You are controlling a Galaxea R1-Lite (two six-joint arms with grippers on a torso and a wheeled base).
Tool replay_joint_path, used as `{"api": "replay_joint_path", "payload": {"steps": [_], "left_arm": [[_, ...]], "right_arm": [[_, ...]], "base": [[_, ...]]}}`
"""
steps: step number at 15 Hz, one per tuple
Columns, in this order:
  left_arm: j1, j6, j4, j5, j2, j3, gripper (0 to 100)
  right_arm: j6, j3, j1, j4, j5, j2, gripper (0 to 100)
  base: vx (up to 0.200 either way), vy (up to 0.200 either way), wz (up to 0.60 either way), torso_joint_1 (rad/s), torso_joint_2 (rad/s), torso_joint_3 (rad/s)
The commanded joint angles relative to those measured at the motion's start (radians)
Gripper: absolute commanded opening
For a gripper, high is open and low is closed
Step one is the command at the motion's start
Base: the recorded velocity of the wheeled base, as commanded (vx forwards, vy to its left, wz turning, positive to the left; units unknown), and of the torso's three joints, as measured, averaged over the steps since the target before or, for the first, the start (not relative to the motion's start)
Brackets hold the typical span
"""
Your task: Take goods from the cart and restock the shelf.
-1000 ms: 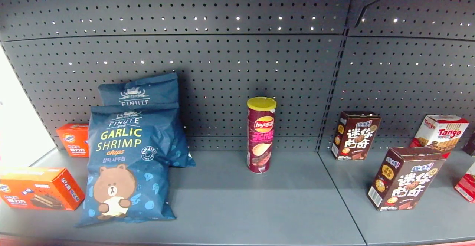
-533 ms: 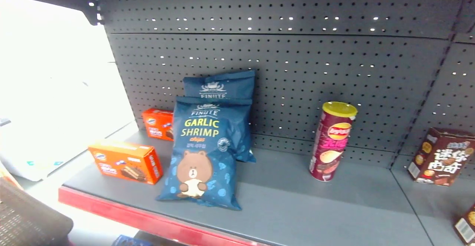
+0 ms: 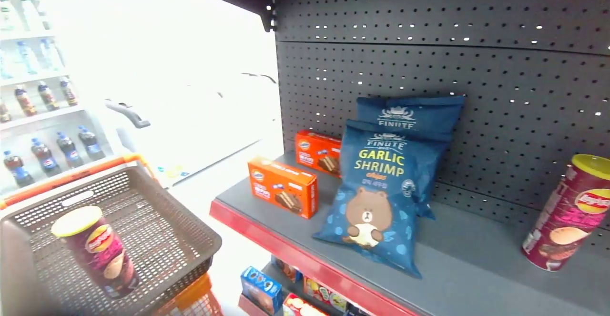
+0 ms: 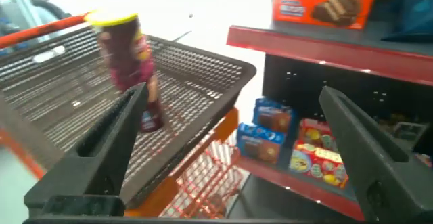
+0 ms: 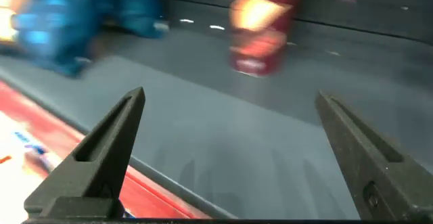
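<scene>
My left gripper is spread wide, holding nothing. Ahead of it, well apart from the fingertips, a dark red chip can stands on its base in the brown mesh cart basket, yellow lid up. This is the item I judge to be next for restocking. Standing upright leaves its round side free, so the open jaws should be able to close around its middle.

My right gripper is also spread wide and holds nothing. It hangs just above the front part of the grey shelf. Beyond its fingertips a matching chip can already stands near the perforated back panel. There is bare shelf around that can, which I take to be the spot for the one in the cart, so like goods sit together.

Farther along the shelf, towards my left gripper's side, two blue snack bags lean one behind the other against the back panel. They probably lean because soft bags cannot stand alone. Past them lie two orange boxes, the nearer one close to the shelf's red front edge.

The pick has not yet begun; the left gripper is nearer the cart, so it seems the one to use.
</scene>
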Motion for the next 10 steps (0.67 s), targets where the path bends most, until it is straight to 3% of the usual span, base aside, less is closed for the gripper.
{"api": "replay_joint_path", "payload": {"steps": [1,3,5,6,8,10], "left_arm": [[0.000,0.001,0.000,0.000,0.000,0.002,100],[0.000,0.004,0.000,0.000,0.000,0.000,100],[0.002,0.010,-0.008,-0.004,0.000,-0.003,100],[0.000,0.022,0.000,-0.015,0.000,-0.054,100],[-0.017,0.025,0.090,-0.024,0.171,-0.314,100],[-0.046,0.030,0.128,-0.029,0.466,-0.593,100]], "right_arm": [[0.000,0.000,0.000,-0.001,0.001,0.001,100],[0.000,0.000,0.000,-0.001,-0.001,0.001,100],[0.000,0.000,0.000,-0.001,0.001,0.001,100],[0.000,0.000,0.000,-0.001,0.001,0.001,100],[0.000,0.000,0.000,-0.001,0.001,0.001,100],[0.000,0.000,0.000,-0.001,-0.001,0.001,100]], "base": [[0.000,0.000,0.60,0.002,0.01,0.002],[0.000,0.000,0.60,0.002,0.00,0.005],[0.000,0.000,0.00,0.000,0.00,0.000],[0.000,0.000,0.00,0.000,0.00,0.000],[0.000,0.000,0.00,0.000,0.00,0.000],[0.000,0.000,0.00,0.000,0.00,0.000]]}}
